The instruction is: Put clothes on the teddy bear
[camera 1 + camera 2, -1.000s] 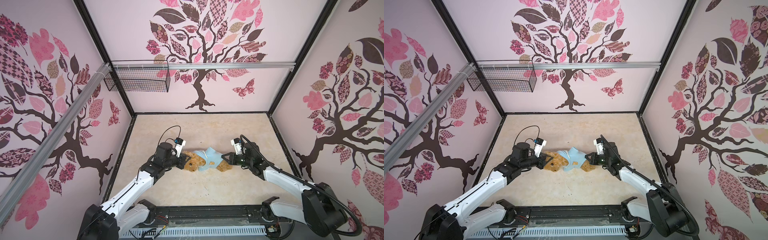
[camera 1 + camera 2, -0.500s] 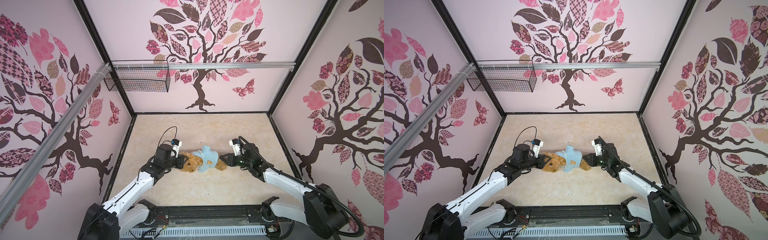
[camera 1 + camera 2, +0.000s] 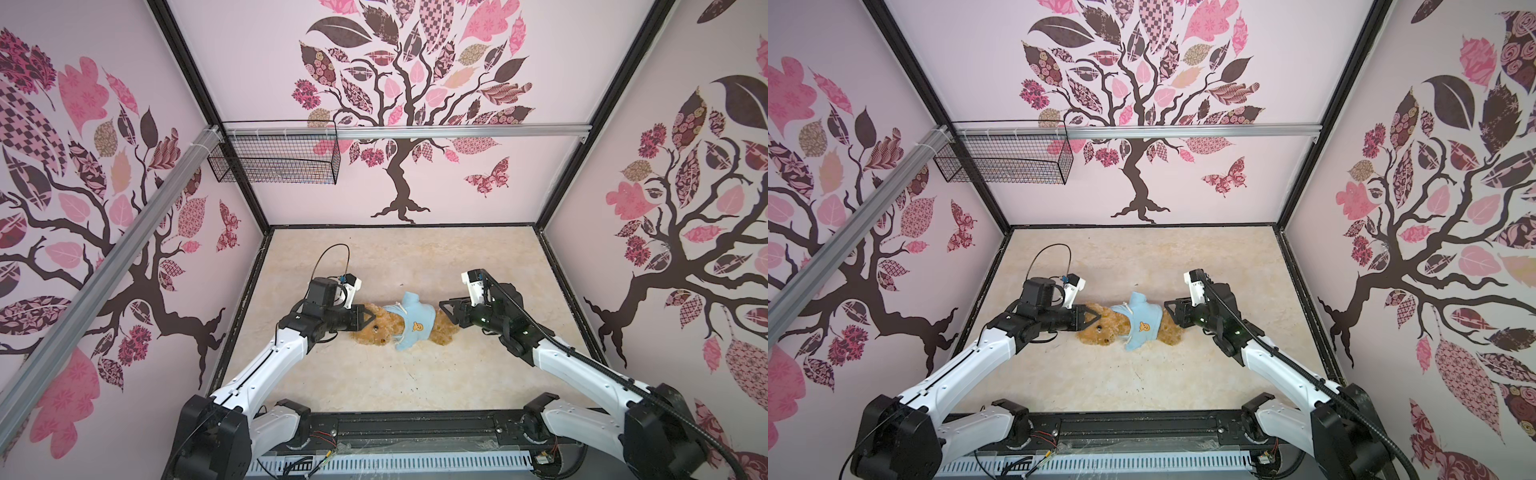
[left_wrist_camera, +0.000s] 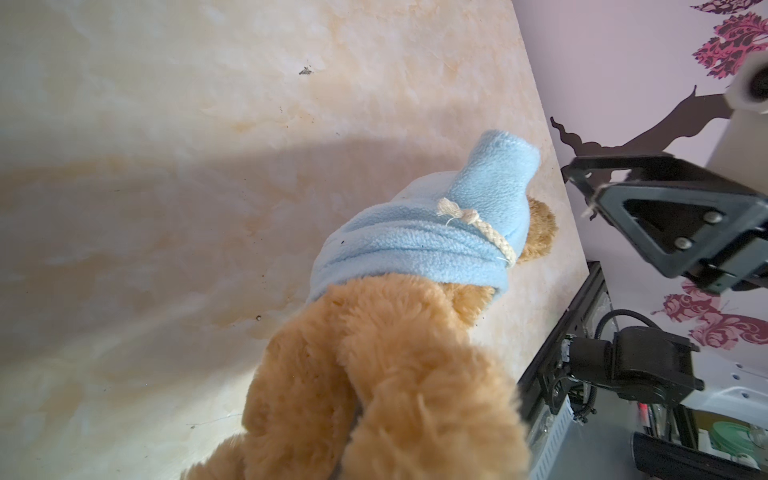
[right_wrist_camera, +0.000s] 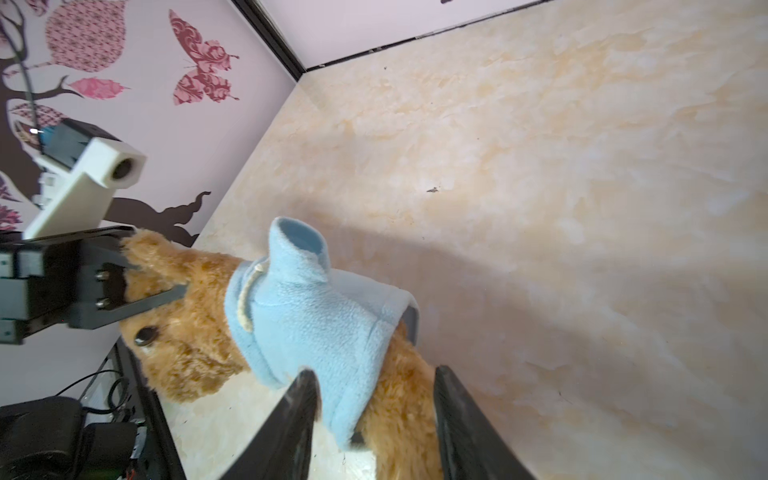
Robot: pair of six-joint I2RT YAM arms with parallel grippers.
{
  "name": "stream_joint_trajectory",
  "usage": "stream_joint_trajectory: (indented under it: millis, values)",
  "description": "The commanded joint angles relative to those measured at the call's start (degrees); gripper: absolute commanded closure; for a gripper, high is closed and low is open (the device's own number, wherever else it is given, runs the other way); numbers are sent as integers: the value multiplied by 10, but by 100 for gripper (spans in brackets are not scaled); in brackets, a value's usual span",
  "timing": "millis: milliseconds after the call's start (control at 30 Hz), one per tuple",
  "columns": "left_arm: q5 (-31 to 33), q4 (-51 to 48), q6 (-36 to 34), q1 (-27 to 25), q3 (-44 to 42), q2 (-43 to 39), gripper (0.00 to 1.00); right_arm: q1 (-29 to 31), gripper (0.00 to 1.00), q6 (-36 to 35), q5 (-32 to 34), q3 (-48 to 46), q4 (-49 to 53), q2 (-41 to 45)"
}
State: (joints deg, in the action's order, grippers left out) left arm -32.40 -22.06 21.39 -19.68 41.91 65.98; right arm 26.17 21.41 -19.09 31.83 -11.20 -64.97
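The teddy bear (image 3: pixel 376 330) lay stretched between the two arms!
It rested mid-surface (image 3: pixel 374 257), long axis running left-right. Its head pointed at the left tool (image 3: pixel 371 319), which was clamped on its head fur. Its legs pointed at the right tool (image 3: pixel 446 314), whose jaws stood apart around the lower body by the blue shirt (image 3: pixel 415 322) hem.
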Motion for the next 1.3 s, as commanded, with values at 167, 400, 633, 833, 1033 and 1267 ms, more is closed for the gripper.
stream_joint_trajectory:
  millis: [167, 400, 633, 833, 1033, 1267]
  values:
    - [-61, -49, 23, 7, 76, 76, 100, 0, 48, 12, -1, 25, -3, -47]
    - [-89, -117, -30, 17, 170, 192, 91, -45, 44, 15, 15, 11, 32, -46]
    - [-8, -139, -29, 27, 273, 260, 43, -60, 47, 18, -20, 24, 29, -124]
    - [190, -191, -35, 30, 325, 234, 16, -69, 47, 0, -4, 19, 54, -136]
    - [255, -171, 14, -47, 197, 52, 19, -75, 48, -2, -2, 42, 84, -171]
    - [228, -117, 132, -182, 21, -121, 25, -74, 47, -2, 31, 43, 112, -75]
